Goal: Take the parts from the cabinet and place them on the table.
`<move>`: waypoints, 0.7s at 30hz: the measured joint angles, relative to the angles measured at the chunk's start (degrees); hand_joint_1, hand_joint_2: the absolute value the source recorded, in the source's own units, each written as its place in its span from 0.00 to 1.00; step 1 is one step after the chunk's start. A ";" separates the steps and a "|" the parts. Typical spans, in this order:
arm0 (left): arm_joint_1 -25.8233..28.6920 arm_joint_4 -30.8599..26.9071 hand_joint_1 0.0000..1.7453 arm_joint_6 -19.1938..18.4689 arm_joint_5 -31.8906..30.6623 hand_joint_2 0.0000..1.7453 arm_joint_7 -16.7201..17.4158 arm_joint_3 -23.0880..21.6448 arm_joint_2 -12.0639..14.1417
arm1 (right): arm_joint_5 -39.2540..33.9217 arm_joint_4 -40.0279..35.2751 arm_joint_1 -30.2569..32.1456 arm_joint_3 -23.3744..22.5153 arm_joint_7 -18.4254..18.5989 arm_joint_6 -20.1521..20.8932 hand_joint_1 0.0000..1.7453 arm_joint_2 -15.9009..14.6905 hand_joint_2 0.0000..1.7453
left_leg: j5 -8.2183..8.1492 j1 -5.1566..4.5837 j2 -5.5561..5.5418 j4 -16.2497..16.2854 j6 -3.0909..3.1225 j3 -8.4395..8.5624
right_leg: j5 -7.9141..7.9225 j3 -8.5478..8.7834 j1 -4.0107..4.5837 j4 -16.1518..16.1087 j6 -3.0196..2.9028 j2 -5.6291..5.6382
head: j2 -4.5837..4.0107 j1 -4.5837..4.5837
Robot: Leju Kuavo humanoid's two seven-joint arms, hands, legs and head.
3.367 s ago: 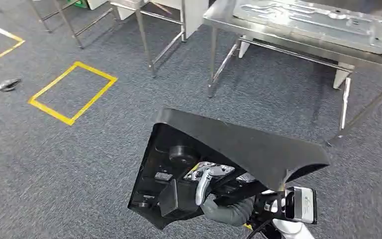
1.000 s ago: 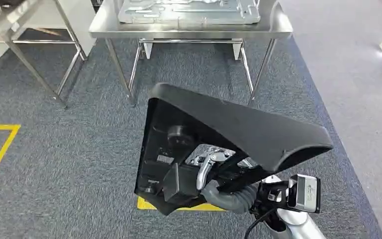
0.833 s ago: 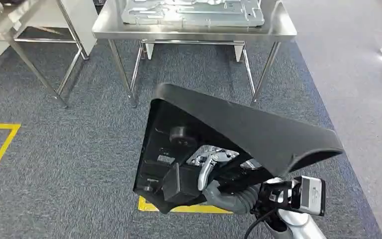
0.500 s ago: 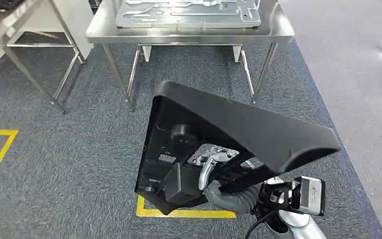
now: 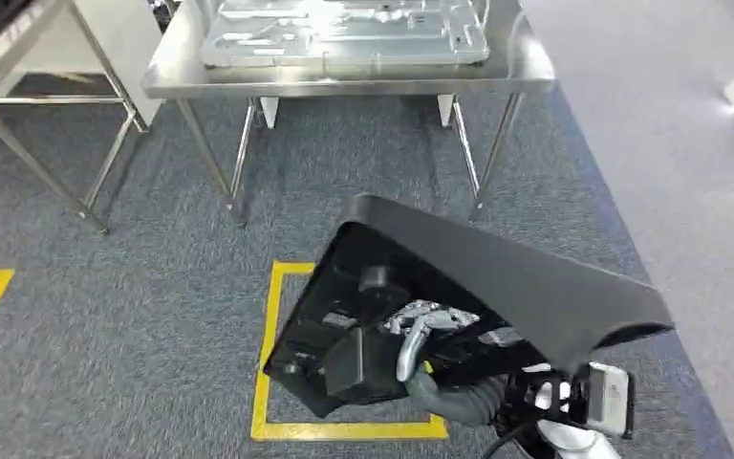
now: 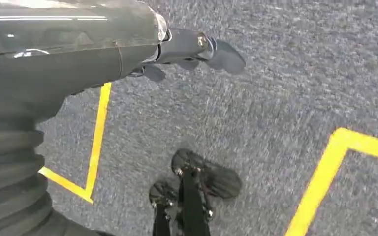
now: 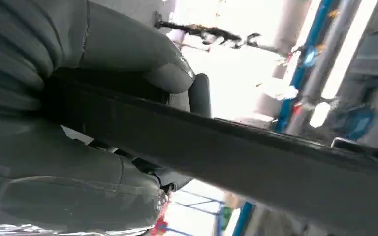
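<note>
Item: black moulded part [image 5: 497, 277], lg, angled. Location: being carried in right hand [image 7: 78, 123], thumb and fingers clamping its edge, above the carpet and short of the steel table [image 5: 526, 72]. Left hand [image 6: 197, 49]: hanging over the carpet, grasping nothing, fingers apart. Table is bearing a silver pressed panel [image 5: 344, 33]. Step, by my judgement: transporting part to table. Next: closing in, lifting part over the rim, setting down beside panel.

Grey ribbed wrist cover [image 5: 454, 404], glossy grey thumb [image 7: 128, 49], silver forearm with black cable.
</note>
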 joint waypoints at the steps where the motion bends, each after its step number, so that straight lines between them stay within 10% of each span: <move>1: 0.21 0.00 0.00 0.00 0.00 1.00 -0.15 0.00 0.00 | 0.13 0.06 0.32 -0.02 -0.50 0.09 0.93 -0.32 1.00 | 0.07 0.20 -0.01 0.02 0.29 0.92 | 0.20 0.45 -0.02 -0.02 0.34 -0.03 | 0.00 0.04; 3: -0.05 0.00 0.00 -0.07 0.00 1.00 -0.50 0.00 -0.07 | 0.31 0.11 0.50 -0.07 -0.68 0.24 0.93 -0.74 1.00 | -0.21 0.57 -0.02 -0.91 0.75 3.21 | -0.33 0.14 -0.07 2.37 0.93 -0.25 | 0.00 0.02; 8: 0.05 0.00 0.00 -0.15 0.00 1.00 -0.70 0.02 -0.15 | 0.63 0.35 1.88 -0.11 -0.85 0.26 0.93 -1.55 1.00 | -2.50 0.56 -0.24 -1.03 1.04 5.71 | -5.64 -11.41 -0.54 15.72 1.83 -0.34 | 0.00 0.20; 10: 0.18 0.00 0.00 -0.15 0.00 1.00 -0.81 0.00 -0.28 | 0.79 0.41 2.16 -0.11 -0.85 0.24 0.93 -1.75 1.00 | -3.84 0.56 -0.33 -1.04 0.85 7.54 | -2.05 -10.82 -0.53 10.12 1.60 -0.39 | 0.00 0.22; 12: 0.10 0.00 0.00 -0.15 0.00 1.00 -0.96 0.02 -0.39 | 0.94 0.44 2.31 -0.13 -0.98 0.20 0.93 -2.08 1.00 | -5.38 0.50 -0.32 -1.25 0.58 8.93 | 7.14 -8.90 -0.27 1.09 0.80 -0.55 | 0.00 0.24; 17: -0.25 0.00 0.00 -0.57 -0.04 1.00 -1.00 -0.04 -0.50 | 1.99 -0.74 2.88 -0.39 1.79 -0.91 0.93 -1.25 1.00 | -5.14 0.18 -0.50 0.19 -1.15 10.43 | 6.24 -7.09 -0.08 -0.36 -0.65 -0.30 | 0.00 -0.02; 19: -0.74 0.00 0.00 -0.79 -0.04 1.00 -0.96 -0.15 -0.46 | 2.14 -1.84 2.82 -0.42 3.08 -1.38 0.93 -0.19 1.00 | -4.89 0.53 -0.45 5.80 -1.41 7.74 | 5.30 -5.20 -0.24 -1.09 -1.28 -0.51 | 0.00 -0.26; 21: -0.82 0.00 0.00 -0.85 -0.07 1.00 -0.83 -0.46 -0.39 | 2.38 -2.71 2.98 -0.48 3.89 -1.84 0.93 0.50 1.00 | -8.10 0.71 -0.44 12.62 -2.00 2.53 | 4.21 -4.13 -0.30 -1.15 -1.42 -0.53 | 0.00 -0.33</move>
